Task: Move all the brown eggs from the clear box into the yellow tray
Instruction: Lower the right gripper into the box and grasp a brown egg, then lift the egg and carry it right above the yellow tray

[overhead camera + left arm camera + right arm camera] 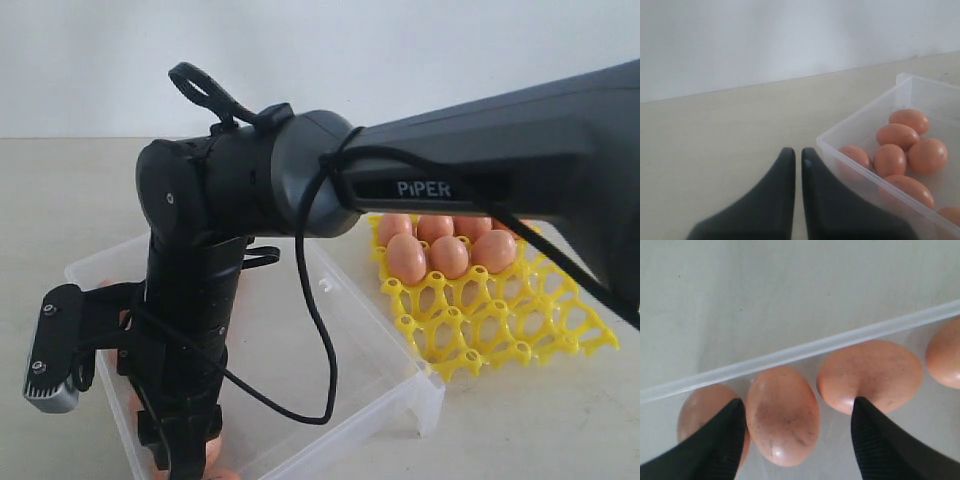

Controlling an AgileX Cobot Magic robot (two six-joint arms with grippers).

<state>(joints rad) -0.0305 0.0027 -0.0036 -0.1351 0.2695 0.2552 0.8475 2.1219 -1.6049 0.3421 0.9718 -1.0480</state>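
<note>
**Tray partly filled, next egg between open jaws**

The large black right arm reaches across the pale table and goes down into the near left end of the big, shallow clear plastic box. Just beside the box, on its right, lies the bright yellow openwork plastic egg tray.

In my judgement the task is less than half done. In the tray I count six smooth, pinkish-brown oval eggs, all in the two far rows. The arm covers the far edge of the tray, so one or two more may be hidden. The two near rows of cups are empty.

In the box, the left wrist view shows seven eggs gathered at one end, the last one cut off by the picture edge. The right wrist view shows four eggs along the box wall. These are probably some of the same ones, so I cannot give a sure total.

The right gripper has its jaws wide apart, with one finger on each side of one egg that lies near the wall. As far as I can see the fingers do not press it, and nothing is held. The left gripper hangs over the table just outside a corner of the box, its fingers closed together on nothing.

What is left is to close on this egg, carry it to an empty cup, and do the same for every other egg in the box.
</note>
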